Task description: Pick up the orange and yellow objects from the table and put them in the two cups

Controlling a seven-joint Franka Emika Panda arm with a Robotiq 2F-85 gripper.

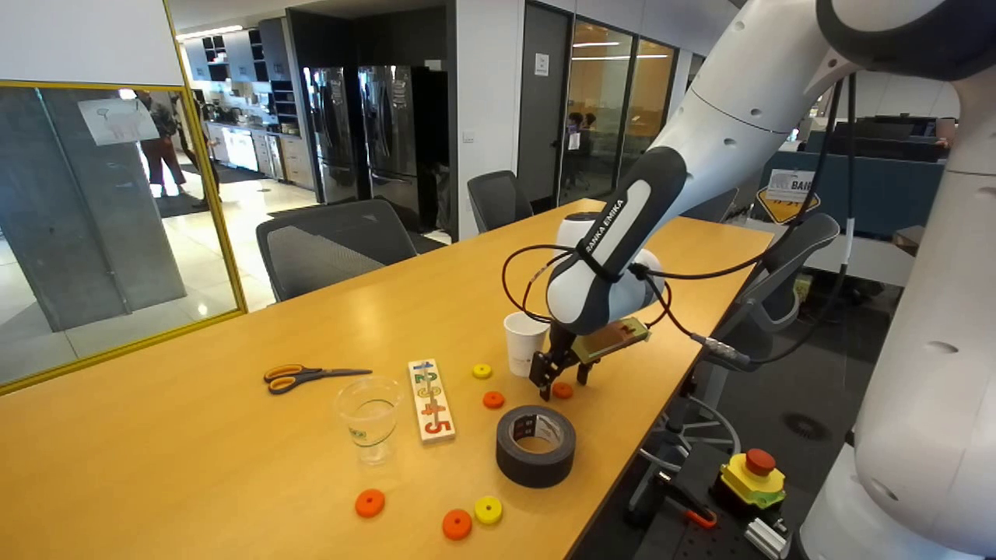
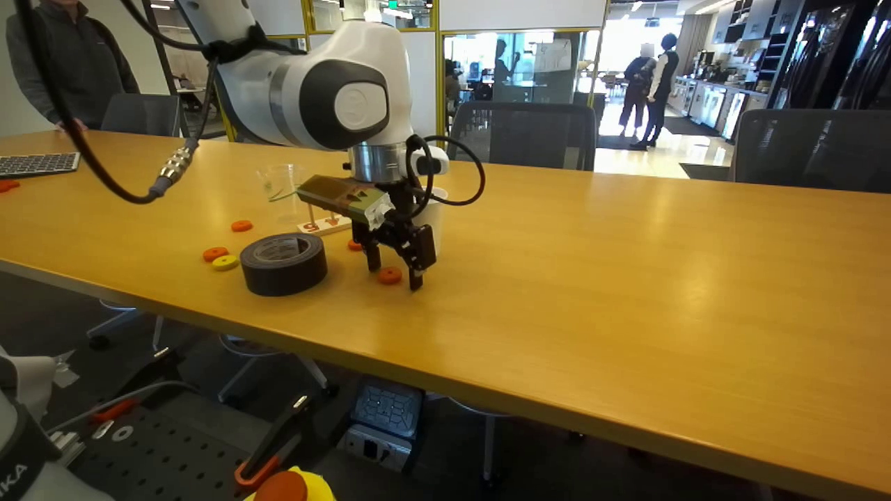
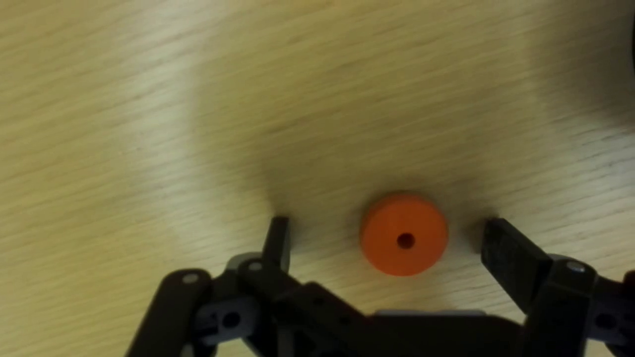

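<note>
My gripper (image 3: pixel 386 225) points down at the light-wood table (image 1: pixel 233 467), its fingers apart on either side of an orange piece (image 3: pixel 421 223) with a small hole. Neither finger touches that piece, and the right fingertip in the wrist view is the nearer one. Close behind the gripper stands the white cup (image 1: pixel 523 342), partly covered by the arm in an exterior view. A second orange piece (image 1: pixel 493 400) and a yellow one (image 1: pixel 482 371) lie near this cup. The clear cup (image 1: pixel 369 420) stands farther off; two orange pieces (image 1: pixel 369 502) and a yellow piece (image 1: pixel 488 509) lie beyond the tape.
A black tape roll (image 1: pixel 537 467) sits close beside the gripper. Between the cups lies a white board (image 1: pixel 432 400) with coloured numbers, and orange-handled scissors (image 1: pixel 288 379) rest past it. A keyboard (image 2: pixel 38 163) lies at the table's far end.
</note>
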